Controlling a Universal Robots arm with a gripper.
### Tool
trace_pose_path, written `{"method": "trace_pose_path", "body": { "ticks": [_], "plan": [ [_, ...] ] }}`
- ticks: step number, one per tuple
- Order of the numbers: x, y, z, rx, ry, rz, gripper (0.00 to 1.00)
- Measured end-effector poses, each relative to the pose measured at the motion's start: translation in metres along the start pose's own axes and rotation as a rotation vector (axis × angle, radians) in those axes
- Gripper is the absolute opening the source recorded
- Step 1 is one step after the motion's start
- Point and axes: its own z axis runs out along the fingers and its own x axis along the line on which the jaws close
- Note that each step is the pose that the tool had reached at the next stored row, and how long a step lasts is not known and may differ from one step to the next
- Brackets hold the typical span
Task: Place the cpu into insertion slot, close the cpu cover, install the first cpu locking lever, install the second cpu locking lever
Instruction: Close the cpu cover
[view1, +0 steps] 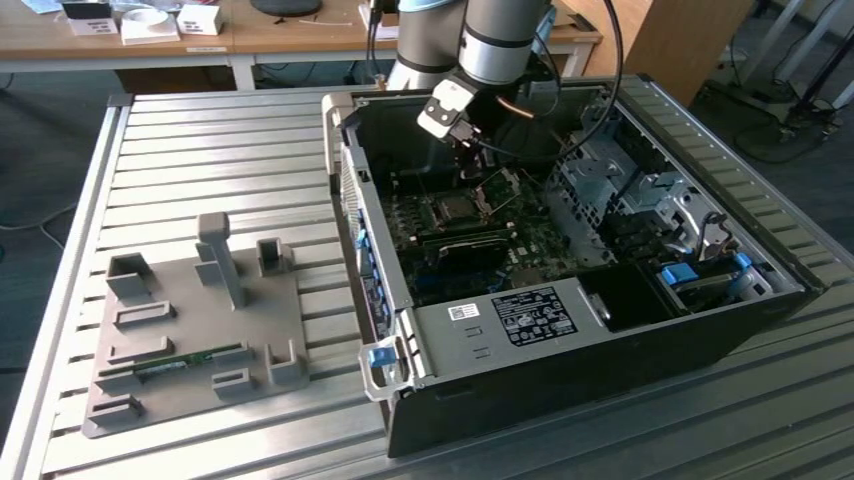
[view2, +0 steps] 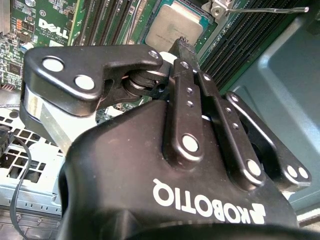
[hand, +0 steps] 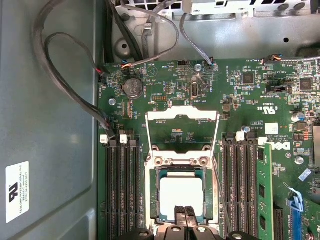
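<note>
Pincer closed: its two fingertips meet with nothing visible between them, and they stand over one edge of the cpu. Contact with the chip cannot be confirmed. The cpu lies flat in its socket on the green circuit board, between two banks of black memory slots. The cpu cover is open, swung back on its hinge and clear of the cpu, with the board showing through its open centre. In the second wrist view a thin metal lever extends away from a corner of the socket. In the exterior view the arm reaches down into an open computer case resting on a ribbed metal worktop. A grey holder plate carrying a green memory stick sits on the worktop to the exterior view's left of the case, apart from it.
</note>
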Motion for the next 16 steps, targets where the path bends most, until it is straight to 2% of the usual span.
{"method": "trace_pose_path", "body": {
  "ticks": [16],
  "plan": [
    [0.0001, 0.0, -0.0045, 0.0001, -0.0001, 0.0, 0.11]
  ]
}}
